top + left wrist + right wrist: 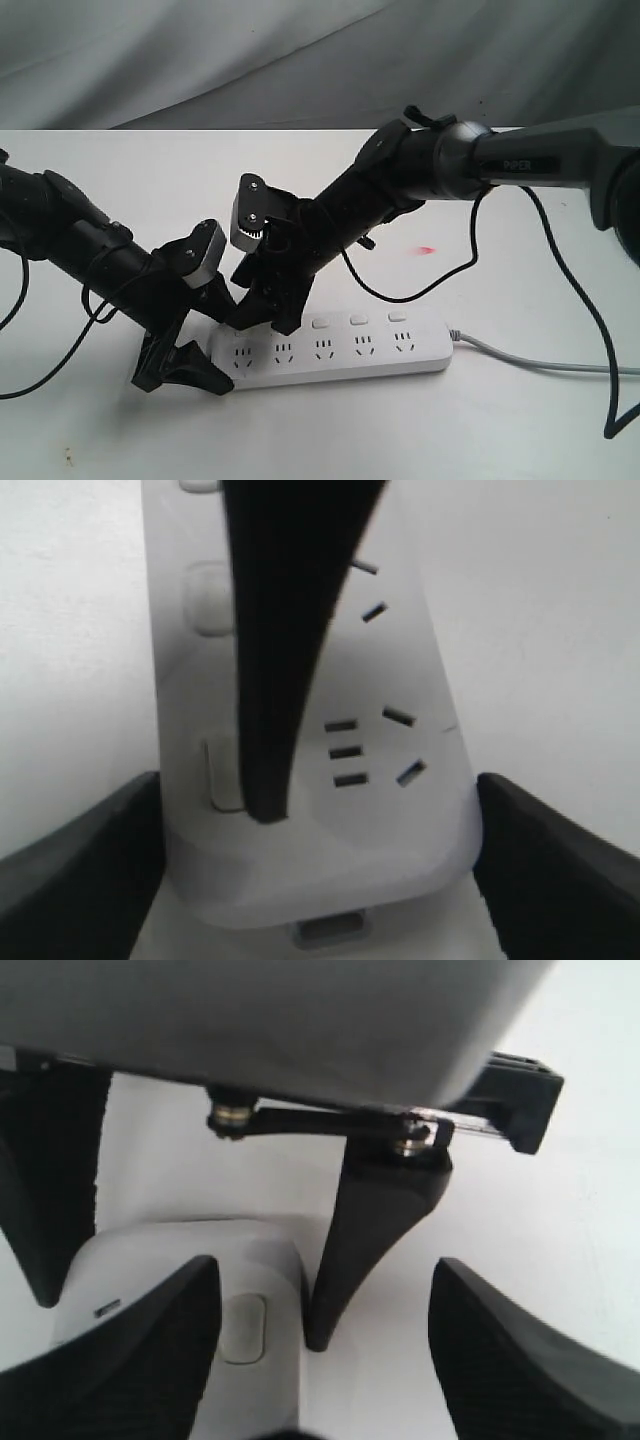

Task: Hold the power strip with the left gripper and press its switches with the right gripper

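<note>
The white power strip (340,365) lies flat near the table's front, its grey cord (520,360) running off to the right. My left gripper (205,345) is shut on the strip's left end. In the left wrist view its fingers (80,880) press both sides of the power strip (400,820). My right gripper (265,312) stands open over that same end. One of its fingers (265,780) comes down on the edge of the end switch (218,775). In the right wrist view that switch (243,1328) lies between the spread fingers (110,1360). Three switches (359,320) show further right.
The right arm's grey tube link (520,160) crosses above the table's back right, with a black cable (420,290) looping down beside the strip. A small red spot (427,249) marks the table (520,430). Grey cloth hangs behind.
</note>
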Controlling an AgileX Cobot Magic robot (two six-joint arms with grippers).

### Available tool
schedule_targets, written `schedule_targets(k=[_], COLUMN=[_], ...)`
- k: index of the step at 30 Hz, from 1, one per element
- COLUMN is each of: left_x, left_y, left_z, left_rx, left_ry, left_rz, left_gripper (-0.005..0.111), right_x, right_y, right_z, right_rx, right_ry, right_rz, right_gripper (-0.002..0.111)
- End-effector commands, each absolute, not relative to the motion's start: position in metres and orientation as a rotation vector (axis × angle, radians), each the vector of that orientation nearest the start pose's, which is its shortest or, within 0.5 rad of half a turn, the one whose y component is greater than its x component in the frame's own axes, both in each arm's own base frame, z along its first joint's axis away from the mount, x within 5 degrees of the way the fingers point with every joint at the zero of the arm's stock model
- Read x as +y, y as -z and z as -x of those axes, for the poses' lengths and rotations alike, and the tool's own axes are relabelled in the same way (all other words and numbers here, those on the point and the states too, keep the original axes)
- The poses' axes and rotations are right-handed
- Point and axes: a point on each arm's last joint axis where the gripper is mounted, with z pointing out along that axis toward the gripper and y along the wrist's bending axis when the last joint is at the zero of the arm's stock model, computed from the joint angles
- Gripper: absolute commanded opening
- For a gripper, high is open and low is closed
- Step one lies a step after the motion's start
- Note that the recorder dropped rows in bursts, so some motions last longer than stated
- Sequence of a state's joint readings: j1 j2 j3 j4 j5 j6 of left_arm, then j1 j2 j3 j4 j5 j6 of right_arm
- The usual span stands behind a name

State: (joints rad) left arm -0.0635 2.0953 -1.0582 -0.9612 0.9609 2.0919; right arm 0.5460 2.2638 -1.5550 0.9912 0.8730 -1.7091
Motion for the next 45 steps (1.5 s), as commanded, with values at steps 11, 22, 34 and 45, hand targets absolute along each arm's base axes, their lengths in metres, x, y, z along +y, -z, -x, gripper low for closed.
schedule_targets(k=[11,22,34,45], left_x=[-0.083,-0.083,-0.083,-0.083], left_y=[-0.089,-0.089,-0.089,-0.089], left_z=[-0.331,-0.331,-0.331,-0.331], left_rx=[1.957,1.957,1.957,1.957], left_ry=[0.815,0.815,0.815,0.815], left_rz=[-1.727,-1.727,-1.727,-1.727], left_gripper=[0.0,0.0,0.0,0.0], right_x=[0.288,0.284,0.28,0.277], right_y=[-0.107,-0.101,-0.096,-0.078], right_z=[-0.355,-0.36,-0.358,-0.356], right_rx=[1.778,1.82,1.859,1.906], right_ry=[-0.8,-0.677,-0.646,-0.65], right_rz=[1.86,1.878,1.932,1.971], right_gripper=[0.057,0.057,0.057,0.057])
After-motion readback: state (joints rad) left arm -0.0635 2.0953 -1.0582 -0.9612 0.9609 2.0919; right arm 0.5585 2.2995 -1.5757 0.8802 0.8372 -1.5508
